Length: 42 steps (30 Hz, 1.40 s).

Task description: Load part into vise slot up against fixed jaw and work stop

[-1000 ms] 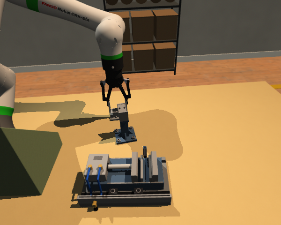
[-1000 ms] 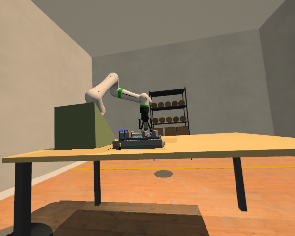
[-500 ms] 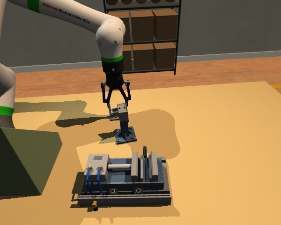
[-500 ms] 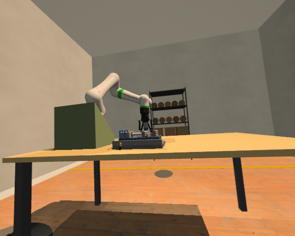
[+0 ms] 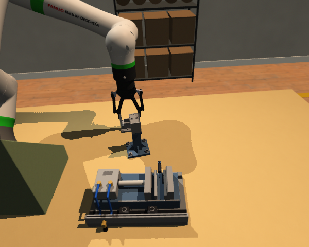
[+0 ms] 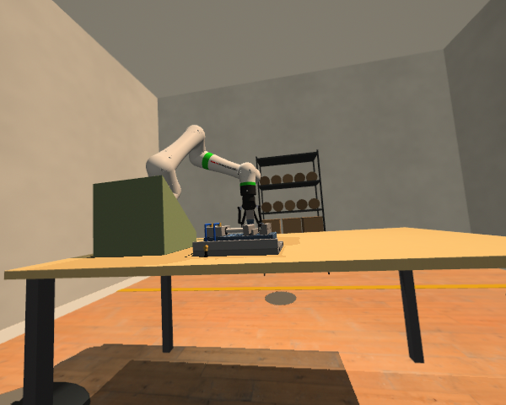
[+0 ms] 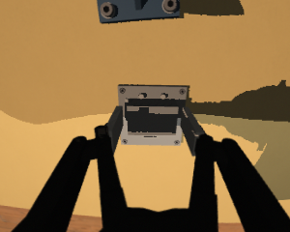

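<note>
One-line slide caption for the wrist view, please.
Half-open hand straddles the part from above, fingers either side.
</note>
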Each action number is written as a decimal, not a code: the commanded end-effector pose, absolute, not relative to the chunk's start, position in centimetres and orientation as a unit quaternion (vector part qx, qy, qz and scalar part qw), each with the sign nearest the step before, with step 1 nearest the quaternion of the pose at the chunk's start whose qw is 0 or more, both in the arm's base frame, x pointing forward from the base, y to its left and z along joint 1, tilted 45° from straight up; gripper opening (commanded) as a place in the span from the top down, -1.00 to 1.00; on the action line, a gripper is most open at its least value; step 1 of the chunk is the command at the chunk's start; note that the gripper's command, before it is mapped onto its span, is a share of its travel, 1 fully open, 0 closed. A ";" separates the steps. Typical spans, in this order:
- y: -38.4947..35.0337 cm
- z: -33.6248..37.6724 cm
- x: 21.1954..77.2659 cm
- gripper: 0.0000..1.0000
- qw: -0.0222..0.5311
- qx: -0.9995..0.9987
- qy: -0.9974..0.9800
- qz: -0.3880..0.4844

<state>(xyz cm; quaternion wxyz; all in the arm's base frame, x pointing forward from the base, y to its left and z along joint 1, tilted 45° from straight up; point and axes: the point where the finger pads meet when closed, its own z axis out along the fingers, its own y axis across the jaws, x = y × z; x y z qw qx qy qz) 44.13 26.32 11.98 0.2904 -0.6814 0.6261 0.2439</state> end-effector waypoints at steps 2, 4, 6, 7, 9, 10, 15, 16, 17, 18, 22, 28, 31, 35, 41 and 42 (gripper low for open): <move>26.3 12.0 44.1 -0.02 0.290 -0.681 0.626 0.244; 26.3 12.0 44.1 -0.02 0.290 -0.681 0.626 0.244; 26.3 12.0 44.1 -0.02 0.290 -0.681 0.626 0.244; 26.3 12.0 44.1 -0.02 0.290 -0.681 0.626 0.244; 26.3 12.0 44.1 -0.02 0.290 -0.681 0.626 0.244; 26.3 12.0 44.1 -0.02 0.290 -0.681 0.626 0.244; 26.3 12.0 44.1 -0.02 0.290 -0.681 0.626 0.244; 26.3 12.0 44.1 -0.02 0.290 -0.681 0.626 0.244; 26.3 12.0 44.1 -0.02 0.290 -0.681 0.626 0.244; 26.3 12.0 44.1 -0.02 0.290 -0.681 0.626 0.244; 26.3 12.0 44.1 -0.02 0.290 -0.681 0.626 0.244; 26.3 12.0 44.1 -0.02 0.290 -0.681 0.626 0.244; 26.3 12.0 44.1 -0.02 0.290 -0.681 0.626 0.244; 26.3 12.0 44.1 -0.02 0.290 -0.681 0.626 0.244; 26.3 12.0 44.1 1.00 0.290 -0.681 0.626 0.244; 26.3 12.0 44.1 1.00 0.290 -0.681 0.626 0.244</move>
